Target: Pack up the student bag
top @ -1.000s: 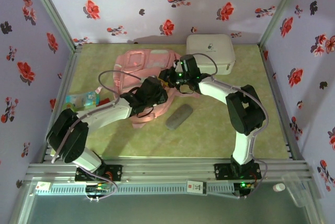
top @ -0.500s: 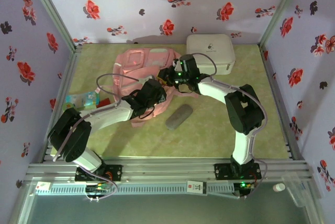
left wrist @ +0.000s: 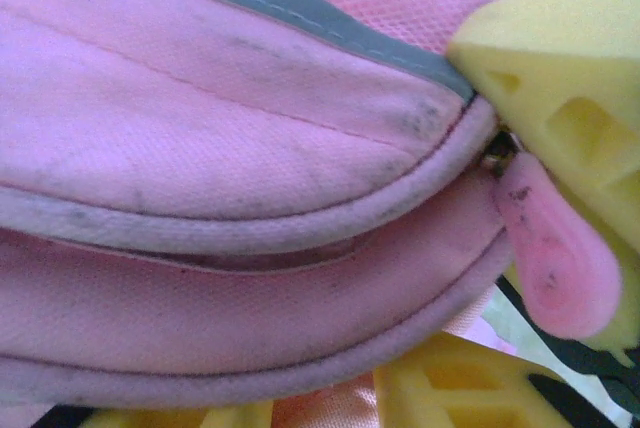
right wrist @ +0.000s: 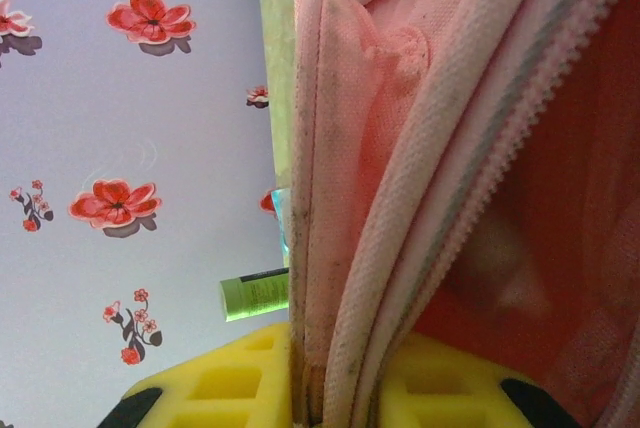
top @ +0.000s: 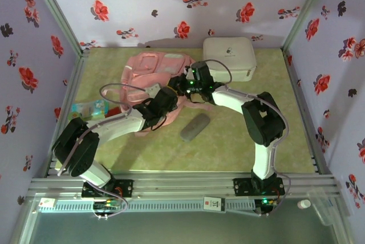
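Desk contents, left to right.

1. Clear pack: lies flat by the left edge of the desk. A small red item sits just beside it on the bag's side; too small to identify.
2. Left arm: reaches from the near edge to the bag's near side. Left fingers: narrow, clamped on the bag's piped rim, with the pink zip pull hanging outside them.
3. Bag: pink, lying flat left of centre toward the far edge, with its near side bunched up where both arms meet it.
4. Right fingers: narrow, pinching a fold of the bag's rim beside the open zip teeth. A green tube shows beyond the rim.
5. Grey pouch: mid-desk, just right of the bag's near corner, apart from both arms.
6. Right arm: bends in from the near edge toward the bag.
7. White case: at the far edge, right of centre, just beside the bag.
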You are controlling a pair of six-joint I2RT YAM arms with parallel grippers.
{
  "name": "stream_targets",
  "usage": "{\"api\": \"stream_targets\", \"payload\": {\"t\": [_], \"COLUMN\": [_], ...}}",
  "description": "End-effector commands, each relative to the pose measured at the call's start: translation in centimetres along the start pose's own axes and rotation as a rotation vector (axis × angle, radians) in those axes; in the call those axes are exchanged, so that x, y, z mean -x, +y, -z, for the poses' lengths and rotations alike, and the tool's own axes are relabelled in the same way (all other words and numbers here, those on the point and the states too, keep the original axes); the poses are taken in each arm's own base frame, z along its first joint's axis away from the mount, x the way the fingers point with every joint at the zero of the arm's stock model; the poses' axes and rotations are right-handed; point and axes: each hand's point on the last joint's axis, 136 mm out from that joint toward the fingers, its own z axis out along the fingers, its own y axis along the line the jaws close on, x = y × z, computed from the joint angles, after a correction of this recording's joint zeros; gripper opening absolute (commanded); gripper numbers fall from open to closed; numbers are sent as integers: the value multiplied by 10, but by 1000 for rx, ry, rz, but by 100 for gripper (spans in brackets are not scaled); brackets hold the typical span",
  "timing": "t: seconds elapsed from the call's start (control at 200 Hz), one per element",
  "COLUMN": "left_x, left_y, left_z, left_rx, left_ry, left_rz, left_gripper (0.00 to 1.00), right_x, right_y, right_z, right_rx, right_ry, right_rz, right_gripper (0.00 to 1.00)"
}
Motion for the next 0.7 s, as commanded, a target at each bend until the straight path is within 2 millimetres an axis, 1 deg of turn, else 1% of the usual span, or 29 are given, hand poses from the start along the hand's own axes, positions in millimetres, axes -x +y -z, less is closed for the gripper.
{"api": "stream_targets", "payload": {"t": [0.0, 0.05, 0.125, 0.325, 0.495, 0.655, 0.695], "left_x": [24, 24, 25, 26, 23, 22, 24], "left_y": [21, 22, 26, 37, 51, 67, 75], "left_z": [5, 6, 8, 18, 25, 30, 31], "left_rx": [118, 125, 143, 181, 219, 263, 284], "left_ry": [-103, -103, -107, -98, -75, -43, -36], "left_rz": [9, 3, -7, -47, -105, -159, -165], "left_gripper": [25, 21, 16, 6, 0, 0, 0], "right_x": [-7, -6, -4, 5, 20, 31, 32], "right_y": [36, 35, 33, 17, 5, 3, 3], "right_z": [0, 0, 1, 3, 6, 8, 9], "right_rx": [96, 84, 62, -19, -58, -38, -39], "right_ry": [35, 28, 14, -42, -118, -167, -175], "right_rz": [88, 93, 110, 132, 120, 96, 92], "right_gripper": [21, 20, 19, 16, 12, 10, 10]}}
